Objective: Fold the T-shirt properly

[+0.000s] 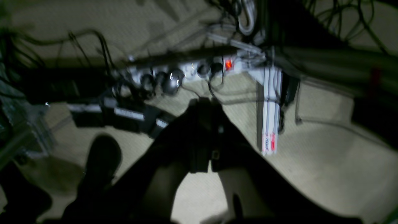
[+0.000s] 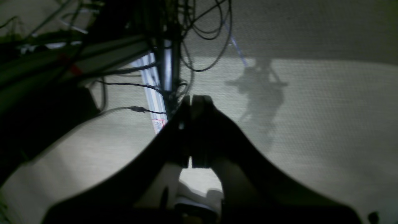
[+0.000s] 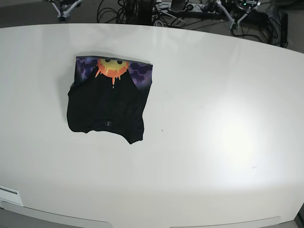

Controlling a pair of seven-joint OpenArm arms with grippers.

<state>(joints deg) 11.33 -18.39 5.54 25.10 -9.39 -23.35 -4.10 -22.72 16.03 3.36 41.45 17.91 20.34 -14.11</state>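
The black T-shirt (image 3: pixel 107 102) lies folded into a rough square on the left part of the white table (image 3: pixel 213 118), with the orange-yellow sun face and purple band along its far edge. Both grippers show at the top edge of the base view. In the left wrist view my left gripper (image 1: pixel 203 104) is shut and empty, hanging over the floor. In the right wrist view my right gripper (image 2: pixel 191 101) is shut and empty, also over the floor. The T-shirt shows in neither wrist view.
A power strip (image 1: pixel 186 73) with plugs and cables lies on the floor under the left gripper. An aluminium frame post (image 2: pixel 155 93) and hanging cables stand beside the right gripper. Stands and cables line the table's far edge (image 3: pixel 190 9).
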